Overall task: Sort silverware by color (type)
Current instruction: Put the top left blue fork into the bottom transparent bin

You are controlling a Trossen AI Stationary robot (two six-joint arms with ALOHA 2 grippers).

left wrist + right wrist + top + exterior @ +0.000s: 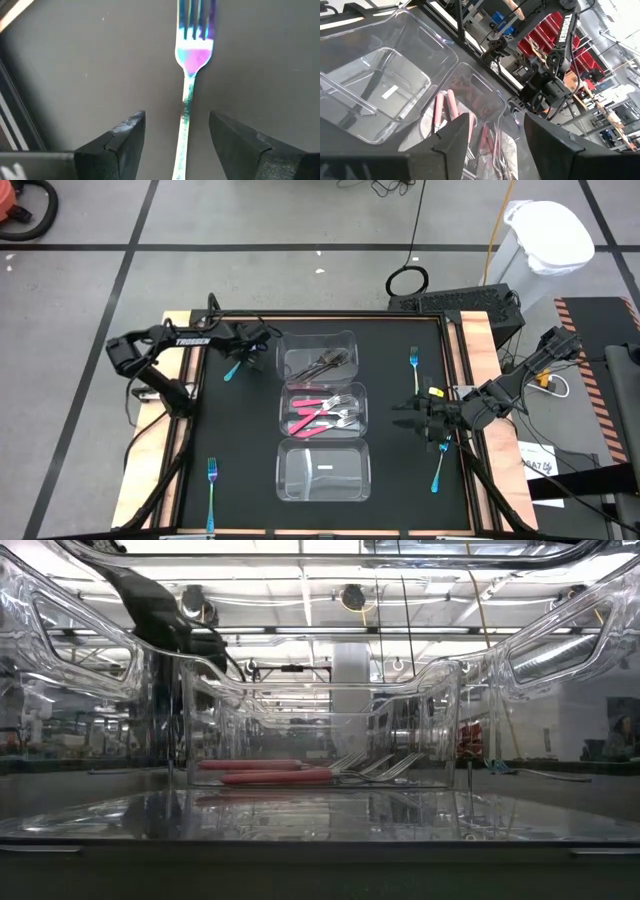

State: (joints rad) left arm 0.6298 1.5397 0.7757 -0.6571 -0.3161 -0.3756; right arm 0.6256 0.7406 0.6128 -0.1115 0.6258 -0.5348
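Covering the table is a black mat [240,440] with wooden edging along both sides; round it runs a grey tiled floor with dark lines, a white bag [548,235] at the far right corner, and shelving with red bins shows in the right wrist view.

Three clear boxes stand in a row down the middle of the mat. The far box [318,358] holds dark grey forks [328,361] (too tangled to count), the middle box [324,412] holds about four pink-handled forks [315,418], and the near box [322,470] has no forks in it.

Four blue forks lie loose on the mat: one far left [233,368], one near left [211,482], one far right [414,368], and one near right [439,467].

The left gripper [262,340] sits low over the far-left fork, its fingers [117,145] spread wide on either side of the handle, apart from it. The right gripper [400,415] hovers just right of the middle box, fingers parted and holding nothing.
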